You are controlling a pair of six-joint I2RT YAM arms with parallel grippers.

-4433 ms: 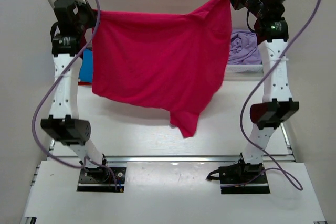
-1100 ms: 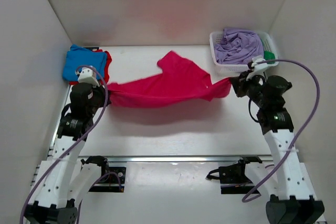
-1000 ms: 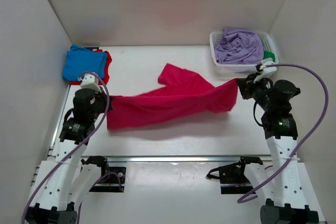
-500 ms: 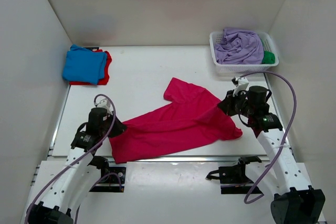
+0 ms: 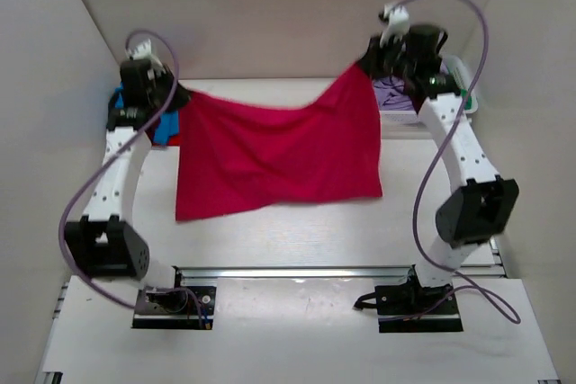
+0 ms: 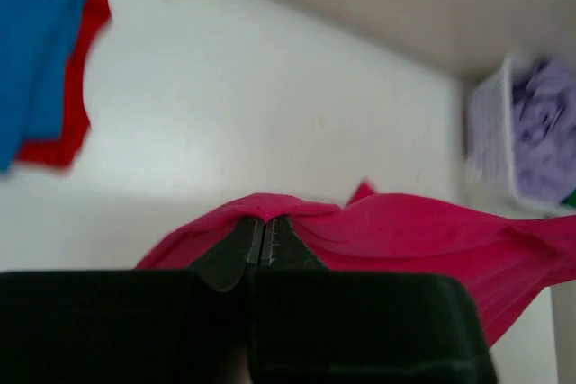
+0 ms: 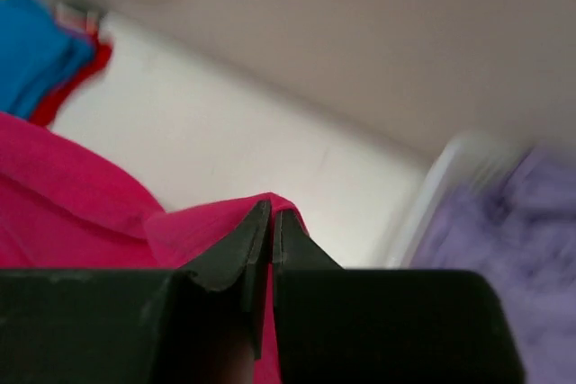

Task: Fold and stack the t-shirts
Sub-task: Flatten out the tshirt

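Observation:
The crimson-pink t-shirt (image 5: 274,150) hangs spread in the air between both arms. My left gripper (image 5: 171,92) is shut on its upper left corner, and the pinched cloth (image 6: 378,236) shows in the left wrist view. My right gripper (image 5: 360,65) is shut on its upper right corner, and the cloth (image 7: 81,213) shows there too. The bright blue t-shirt (image 6: 31,42) lies folded on the red t-shirt (image 6: 67,128) at the back left. The lavender t-shirt (image 7: 504,222) lies in the basket. The green t-shirt is mostly hidden.
The white latticed basket (image 5: 459,87) stands at the back right, mostly behind the right arm. The table (image 5: 270,240) has walls on the left, back and right. The arm bases sit on a rail at the near edge.
Both arms have lifted the crimson-pink shirt from lying on the table near the front to hanging spread high toward the back.

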